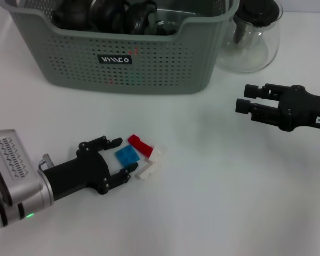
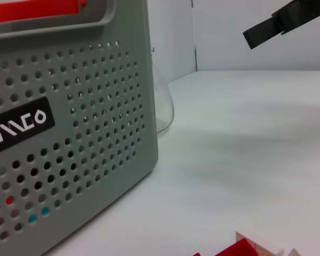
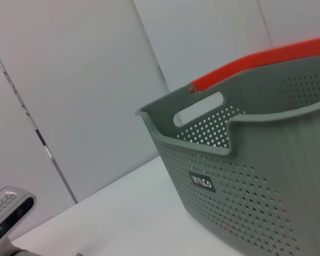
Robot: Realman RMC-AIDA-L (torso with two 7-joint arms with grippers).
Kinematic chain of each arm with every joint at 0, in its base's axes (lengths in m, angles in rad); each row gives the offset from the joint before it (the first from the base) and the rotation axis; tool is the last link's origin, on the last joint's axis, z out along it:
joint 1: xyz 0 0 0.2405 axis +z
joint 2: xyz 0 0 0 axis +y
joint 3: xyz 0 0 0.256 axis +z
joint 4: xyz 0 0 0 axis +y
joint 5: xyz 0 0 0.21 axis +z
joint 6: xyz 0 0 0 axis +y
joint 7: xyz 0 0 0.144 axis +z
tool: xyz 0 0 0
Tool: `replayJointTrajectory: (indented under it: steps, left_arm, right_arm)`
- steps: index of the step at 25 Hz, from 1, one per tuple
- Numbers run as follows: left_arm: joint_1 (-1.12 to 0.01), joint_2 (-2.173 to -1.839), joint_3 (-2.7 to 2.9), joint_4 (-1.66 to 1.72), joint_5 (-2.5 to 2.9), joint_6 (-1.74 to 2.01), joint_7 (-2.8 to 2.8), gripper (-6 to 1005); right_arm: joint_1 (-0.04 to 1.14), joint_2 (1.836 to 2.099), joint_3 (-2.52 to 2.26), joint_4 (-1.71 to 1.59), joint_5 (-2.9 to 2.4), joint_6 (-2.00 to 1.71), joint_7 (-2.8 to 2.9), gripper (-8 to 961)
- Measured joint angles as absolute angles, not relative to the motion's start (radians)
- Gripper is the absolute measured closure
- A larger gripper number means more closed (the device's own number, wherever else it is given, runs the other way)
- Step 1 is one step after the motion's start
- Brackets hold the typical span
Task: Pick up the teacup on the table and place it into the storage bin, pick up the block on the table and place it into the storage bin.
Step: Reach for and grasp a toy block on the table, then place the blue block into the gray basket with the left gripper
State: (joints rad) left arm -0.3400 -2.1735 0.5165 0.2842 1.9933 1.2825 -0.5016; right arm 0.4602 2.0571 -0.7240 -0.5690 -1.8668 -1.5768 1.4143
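The left end effector (image 1: 119, 158) is laid low on the tabletop (image 1: 218, 202), its jaws spread wide on either side of the blue block (image 1: 127, 156), nothing yet gripped. That straddle is judged a setup for closing on the blue piece. Just beyond it, a red block (image 1: 140, 145) and two white blocks (image 1: 151, 164) are bunched against it, so a clean pinch is made harder by the crowding.

Off to the right, the right end effector (image 1: 243, 105) is held above the tabletop, well apart from the blocks, its fingers partly open and nothing carried; it is judged to be kept out of the way.

At the back, the storage bin (image 1: 149, 66) is stood with its dipped front rim facing the arms, an easy drop line. Dark items are seen inside; no teacup can be made out on the tabletop. A glass teapot (image 1: 253, 40) is stood just beside the bin.
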Motion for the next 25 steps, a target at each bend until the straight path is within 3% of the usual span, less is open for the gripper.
replayJointTrajectory:
  steps: [11, 16, 21, 25]
  left_arm:
    - [-0.332, -2.177, 0.512, 0.285, 1.989, 1.285, -0.449, 464]
    - [-0.317, -2.171, 0.483, 0.311, 1.987, 1.36, -0.481, 598]
    - [-0.292, -2.159, 0.429, 0.454, 1.987, 1.607, -0.71, 577]
    - [-0.327, -2.127, 0.298, 0.527, 1.977, 1.893, -0.915, 560]
  right_arm:
    - [0.46, 2.055, -0.724, -0.555, -1.867, -1.577, 1.414, 370]
    - [0.46, 2.054, -0.724, -0.555, -1.866, -1.577, 1.414, 369]
    - [0.46, 2.051, -0.724, -0.555, -1.863, -1.579, 1.414, 369]
    - [0.46, 2.05, -0.724, -0.555, -1.863, -1.577, 1.414, 369]
